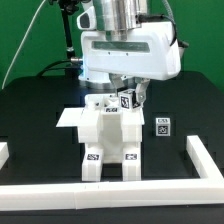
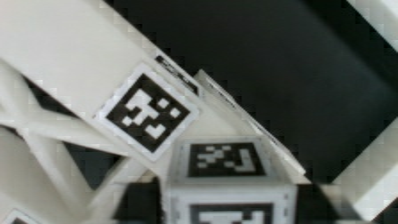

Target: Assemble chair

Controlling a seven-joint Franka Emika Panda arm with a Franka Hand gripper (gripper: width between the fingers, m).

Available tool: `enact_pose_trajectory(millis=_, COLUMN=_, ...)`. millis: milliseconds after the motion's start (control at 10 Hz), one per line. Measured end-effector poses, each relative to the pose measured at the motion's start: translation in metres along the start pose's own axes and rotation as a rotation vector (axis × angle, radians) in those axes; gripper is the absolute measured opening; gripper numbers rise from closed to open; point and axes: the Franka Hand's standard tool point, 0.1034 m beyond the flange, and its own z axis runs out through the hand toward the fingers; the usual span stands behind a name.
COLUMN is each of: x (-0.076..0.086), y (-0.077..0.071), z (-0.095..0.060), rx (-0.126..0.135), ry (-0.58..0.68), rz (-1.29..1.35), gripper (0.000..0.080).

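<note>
The chair assembly (image 1: 108, 140), white blocky pieces with black-and-white tags low on its front, stands at the table's middle. My gripper (image 1: 126, 93) is lowered onto its top and looks shut on a small white tagged chair block (image 1: 127, 100). In the wrist view the same block (image 2: 228, 190) fills the middle between dark fingers (image 2: 306, 200), and my gripper (image 2: 231, 205) is closed around it. Slanted white frame bars (image 2: 71, 70) with a large tag (image 2: 146, 110) lie just beyond it. A small tagged chair piece (image 1: 161, 126) lies apart on the exterior view's right.
A flat white slab (image 1: 68, 118) juts out above the black table at the exterior view's left of the assembly. Low white border rails run along the front (image 1: 110, 196) and the exterior view's right (image 1: 203, 158). A green wall stands behind.
</note>
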Motion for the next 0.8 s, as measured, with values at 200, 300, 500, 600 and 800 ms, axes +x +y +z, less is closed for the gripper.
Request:
enact_pose_trajectory(millis=200, x=0.0027, y=0.0004, z=-0.0025, rx=-0.008, ry=-0.016, rz=-0.282, gripper=0.0597)
enact_pose_trajectory(millis=300, x=0.0071, y=0.0019, z=-0.0046, rx=-0.012, ry=-0.04, rz=-0.528, gripper=0.0634)
enact_pose_trajectory(millis=500, x=0.0011, y=-0.0005, z=-0.0022, rx=-0.018, ry=-0.056, rz=-0.744, gripper=0.0645)
enact_pose_trajectory(millis=600, x=0.0028, y=0.0007, z=-0.0024, rx=-0.018, ry=-0.055, rz=-0.813, gripper=0.0649)
enact_pose_trajectory(millis=800, x=0.0035, y=0.0005, z=-0.0023, rx=-0.019, ry=-0.051, rz=-0.97, gripper=0.0648)
